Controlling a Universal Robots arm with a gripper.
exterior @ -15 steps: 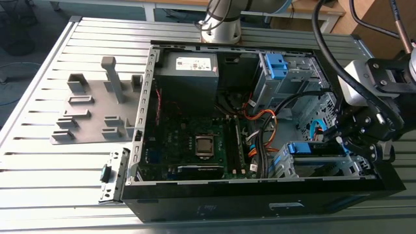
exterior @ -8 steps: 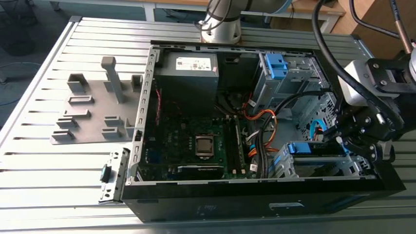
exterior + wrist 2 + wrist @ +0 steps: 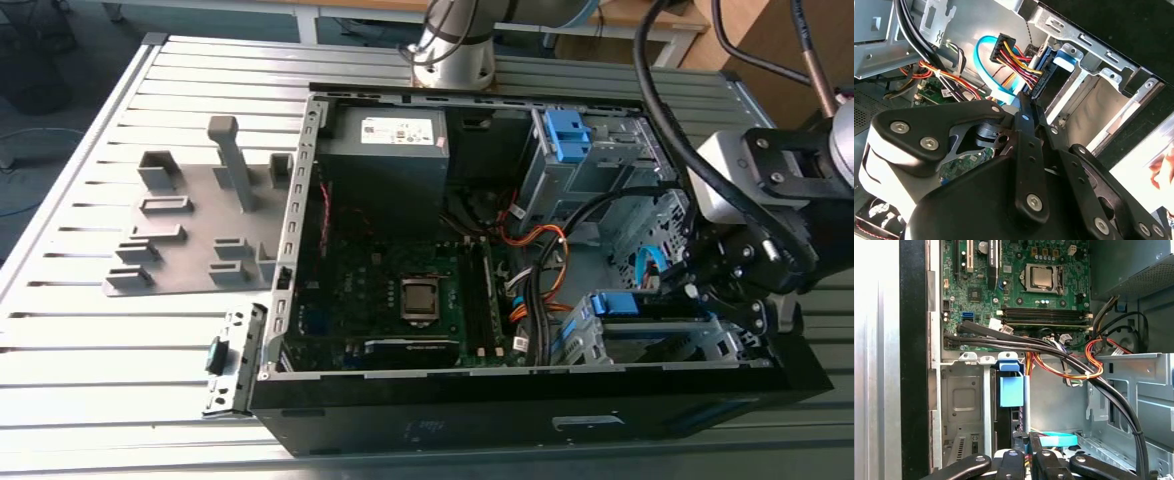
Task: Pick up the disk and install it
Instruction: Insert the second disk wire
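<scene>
The disk [image 3: 1010, 390] stands on edge in a slot of the metal drive cage [image 3: 961, 405] at the case's front corner, its bright blue bracket facing out. In the exterior view the blue bracket of the disk [image 3: 621, 303] shows on top of the cage at the lower right of the open computer case [image 3: 534, 400]. My gripper [image 3: 1027, 456] hovers right over the disk's edge, fingers together with nothing clamped between them. In the second wrist view the gripper [image 3: 1026, 106] tapers to a point beside the disk [image 3: 1064, 56] and a cable plug [image 3: 1004, 50]. In the exterior view the gripper [image 3: 717, 295] hangs at the case's right wall.
Black, orange and light blue cables [image 3: 1069, 360] run across the cage close to the gripper. The motherboard [image 3: 420, 298] lies mid-case, a grey power supply [image 3: 387, 130] at the back. A second cage with a blue latch [image 3: 567, 130] is behind. A grey fixture plate [image 3: 187, 230] lies left. A hand [image 3: 1161, 170] shows outside.
</scene>
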